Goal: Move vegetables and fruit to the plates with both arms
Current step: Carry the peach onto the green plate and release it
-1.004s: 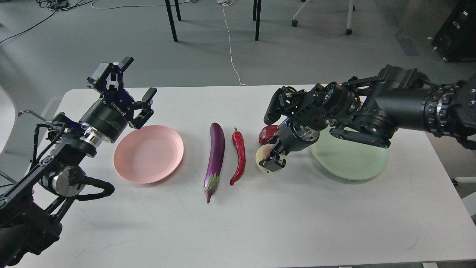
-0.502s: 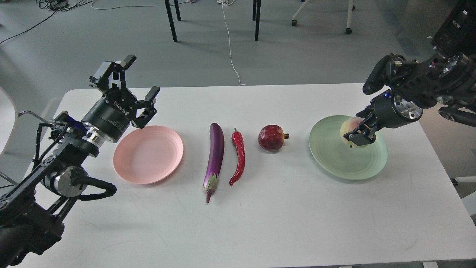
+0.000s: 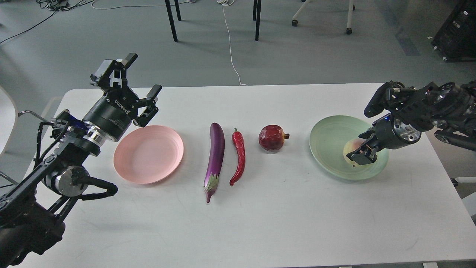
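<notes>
The purple eggplant (image 3: pixel 215 160), the red chili pepper (image 3: pixel 239 156) and the dark red pomegranate (image 3: pixel 272 138) lie side by side at the table's middle. The pale pink plate (image 3: pixel 148 154) lies empty to their left. My left gripper (image 3: pixel 138 78) is open and empty, raised above the pink plate's far left rim. My right gripper (image 3: pixel 360 152) is opening around the pale peach (image 3: pixel 351 148), which is low at the pale green plate (image 3: pixel 329 145) at the right. I cannot tell whether the peach touches the plate.
The white table (image 3: pixel 260 223) has bare surface along its front. Chair and table legs (image 3: pixel 171 18) and a white cable (image 3: pixel 230 44) lie on the grey floor behind. A black case (image 3: pixel 455 33) stands at the far right.
My right gripper has carried the peach from beside the pomegranate rightward to the green plate and lowered it there. My left gripper has barely moved.
</notes>
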